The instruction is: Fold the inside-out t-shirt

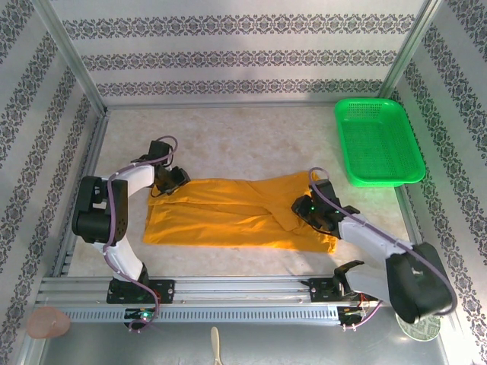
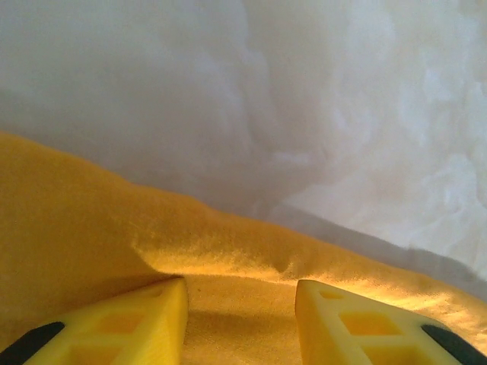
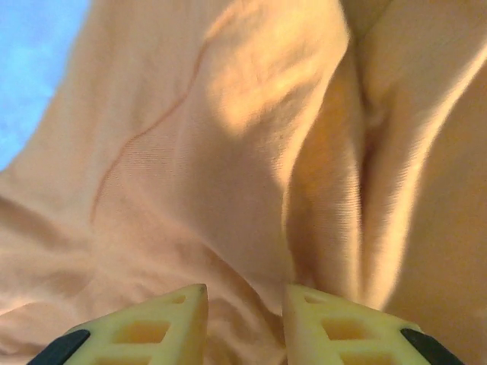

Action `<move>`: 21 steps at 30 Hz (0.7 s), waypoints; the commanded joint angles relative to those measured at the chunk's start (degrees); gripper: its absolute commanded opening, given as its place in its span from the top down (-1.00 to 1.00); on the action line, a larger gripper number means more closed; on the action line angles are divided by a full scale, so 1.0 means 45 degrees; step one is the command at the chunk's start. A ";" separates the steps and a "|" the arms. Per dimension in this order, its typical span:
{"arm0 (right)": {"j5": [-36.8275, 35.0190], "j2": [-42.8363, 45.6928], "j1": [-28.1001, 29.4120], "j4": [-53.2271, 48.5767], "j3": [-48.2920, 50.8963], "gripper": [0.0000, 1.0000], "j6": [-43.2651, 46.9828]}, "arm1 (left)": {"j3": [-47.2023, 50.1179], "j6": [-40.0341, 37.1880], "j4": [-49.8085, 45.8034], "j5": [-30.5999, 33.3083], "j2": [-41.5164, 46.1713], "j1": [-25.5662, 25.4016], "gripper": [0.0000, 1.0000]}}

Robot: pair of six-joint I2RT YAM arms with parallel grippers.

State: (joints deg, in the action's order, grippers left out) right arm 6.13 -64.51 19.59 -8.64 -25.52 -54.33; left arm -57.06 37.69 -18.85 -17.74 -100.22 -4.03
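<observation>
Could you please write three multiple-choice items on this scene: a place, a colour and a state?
1. Where on the table does the green basket stand? A near left corner; B far right corner; C middle.
2. What colour is the t-shirt? A mustard-orange; B blue; C white.
3. How does the t-shirt lie? A balled in the basket; B hanging off the edge; C spread out on the table.
Answers: 1 B, it sits at the far right; 2 A, the cloth is orange throughout; 3 C, it lies flat mid-table.
</observation>
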 commanded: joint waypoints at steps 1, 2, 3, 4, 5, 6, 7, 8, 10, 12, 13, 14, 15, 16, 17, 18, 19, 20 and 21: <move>0.0712 0.0738 -0.0141 -0.0553 -0.0677 0.35 0.0785 | -0.0477 -0.0461 -0.0579 0.0290 0.0515 0.0194 0.15; 0.1014 0.0756 -0.0138 -0.0586 -0.0780 0.35 0.0809 | -0.0485 -0.0324 -0.0492 0.0045 0.0807 0.0180 0.15; 0.1422 0.0693 -0.0127 -0.0451 -0.0784 0.36 0.0758 | -0.0434 -0.0195 -0.0379 -0.0116 0.1058 0.0174 0.15; 0.1859 0.0534 -0.0109 -0.0114 -0.0728 0.37 0.0620 | -0.0332 -0.0088 -0.0255 -0.0278 0.1306 0.0170 0.14; 0.2233 0.0324 -0.0012 0.0318 -0.0593 0.38 0.0394 | -0.0225 0.0011 -0.0141 -0.0350 0.1523 0.0167 0.14; 0.2430 0.0134 0.0152 0.0822 -0.0430 0.39 0.0202 | -0.0089 0.0077 -0.0063 -0.0382 0.1666 0.0157 0.13; 0.2474 -0.0089 0.0365 0.1213 -0.0340 0.41 0.0036 | 0.0046 0.0130 0.0003 -0.0408 0.1785 0.0154 0.14; 0.2507 -0.0374 0.0611 0.1572 -0.0246 0.44 -0.0103 | 0.0182 0.0138 0.0057 -0.0416 0.1840 0.0166 0.13; 0.2582 -0.0911 0.1034 0.2353 -0.0050 0.46 -0.0451 | 0.0441 0.0128 0.0160 -0.0290 0.1850 0.0171 0.13; 0.2622 -0.1358 0.1259 0.3012 0.0324 0.48 -0.0887 | 0.0708 0.0105 0.0222 -0.0238 0.1760 0.0208 0.13; 0.2534 -0.1532 0.1289 0.3251 0.0571 0.49 -0.1128 | 0.0838 0.0079 0.0213 -0.0144 0.1730 0.0255 0.13; 0.2316 -0.1601 0.1280 0.3389 0.0853 0.50 -0.1427 | 0.1021 0.0064 0.0222 -0.0004 0.1740 0.0293 0.13; 0.2122 -0.1602 0.1231 0.3480 0.1146 0.50 -0.1694 | 0.1180 0.0047 0.0243 0.0091 0.1762 0.0347 0.13; 0.1872 -0.1532 0.1113 0.3483 0.1649 0.50 -0.2030 | 0.1420 0.0078 0.0305 0.0249 0.1817 0.0411 0.13; 0.1634 -0.1413 0.0952 0.3413 0.2006 0.50 -0.2358 | 0.1654 0.0115 0.0407 0.0308 0.1886 0.0494 0.13; 0.1478 -0.1290 0.0773 0.3321 0.2282 0.50 -0.2597 | 0.1883 0.0161 0.0548 0.0361 0.1919 0.0589 0.13; 0.1358 -0.1123 0.0537 0.3241 0.2631 0.50 -0.2834 | 0.2160 0.0208 0.0724 0.0381 0.1940 0.0697 0.13; 0.1292 -0.0951 0.0285 0.3184 0.2834 0.50 -0.2982 | 0.2330 0.0226 0.0865 0.0423 0.1888 0.0818 0.13; 0.1337 -0.0807 0.0079 0.3114 0.2930 0.48 -0.3003 | 0.2438 0.0173 0.0982 0.0426 0.1797 0.0909 0.13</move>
State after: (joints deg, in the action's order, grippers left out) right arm 15.92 -68.55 22.20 8.82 -15.88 -64.03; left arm -47.42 37.98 -17.10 -17.54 -91.98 -1.37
